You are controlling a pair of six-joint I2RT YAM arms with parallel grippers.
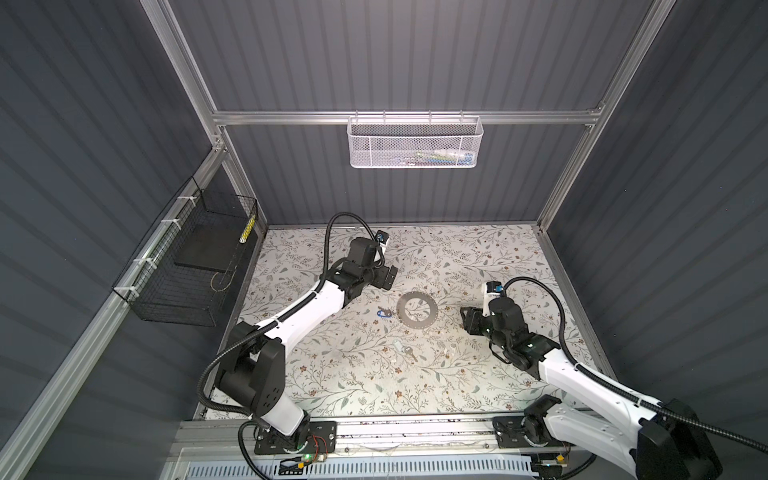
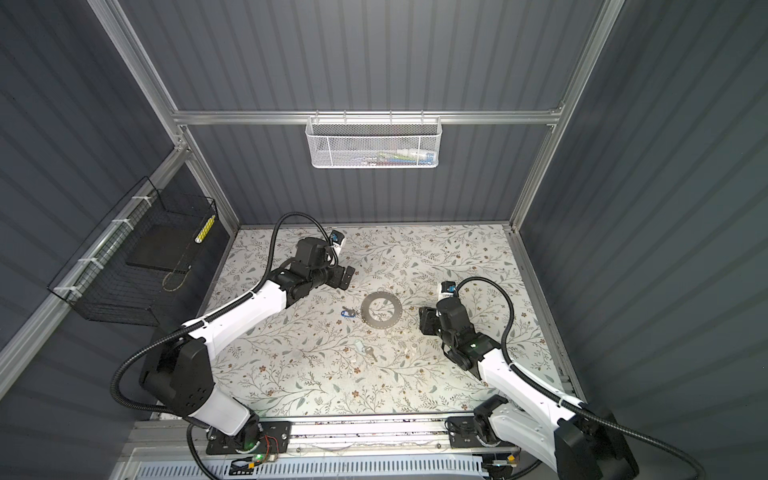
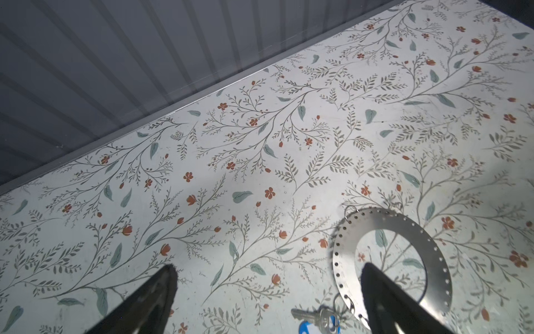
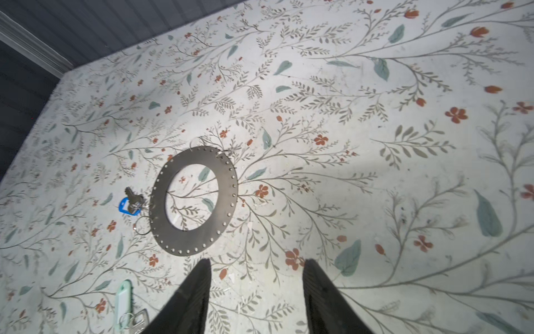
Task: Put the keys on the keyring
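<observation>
The keyring [image 1: 401, 311] [image 2: 365, 311] lies flat mid-table, a wide grey band with small holes round its rim. The blue-headed key [image 1: 384, 313] [image 2: 348, 313] lies against its left edge. In the left wrist view a small wire loop seems to link this key [image 3: 315, 316] to the keyring [image 3: 390, 217]. The whitish-headed key [image 1: 403, 348] [image 4: 122, 300] lies loose nearer the front. My left gripper [image 1: 387, 277] [image 3: 268, 268] hangs wide open and empty behind and left of the ring. My right gripper [image 1: 467, 320] [image 4: 257, 261] stands open and empty just right of the keyring [image 4: 196, 155].
A white mesh basket [image 1: 415, 141] hangs on the back wall. A black wire basket [image 1: 187, 266] is fixed to the left wall. Corrugated walls close in the floral table on three sides. Thin wire loops [image 4: 141, 225] stick out from the keyring's rim.
</observation>
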